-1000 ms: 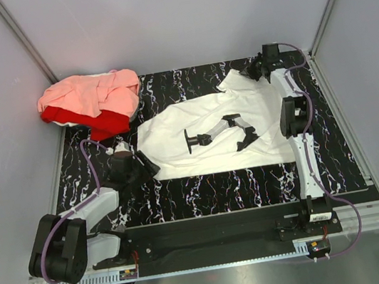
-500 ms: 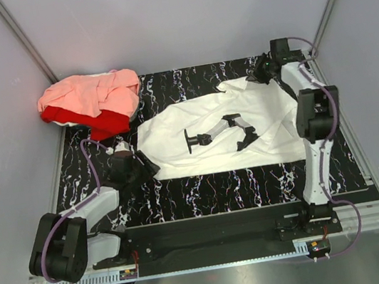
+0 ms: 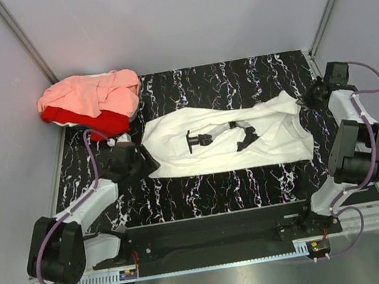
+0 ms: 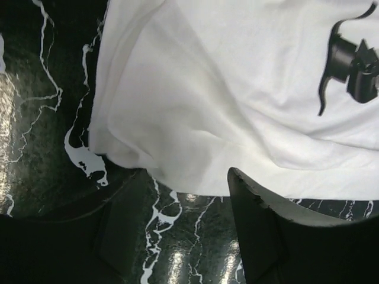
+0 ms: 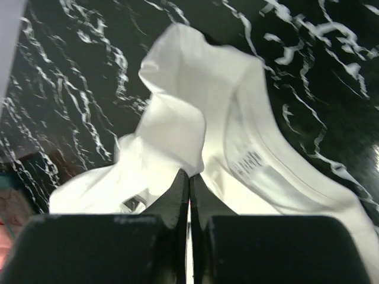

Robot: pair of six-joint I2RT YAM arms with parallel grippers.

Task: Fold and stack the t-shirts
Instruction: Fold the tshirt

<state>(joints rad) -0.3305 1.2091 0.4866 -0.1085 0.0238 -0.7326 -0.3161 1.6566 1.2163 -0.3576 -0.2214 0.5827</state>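
Right gripper was pinched shut on white shirt edge, thin bite, could've slipped. Left gripper was half-open, empty, might've bunched hem.

Black white-veined tabletop, grey walls

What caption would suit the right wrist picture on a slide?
The right tool, shut, pinches a fold of the white t-shirt over the black marbled table.
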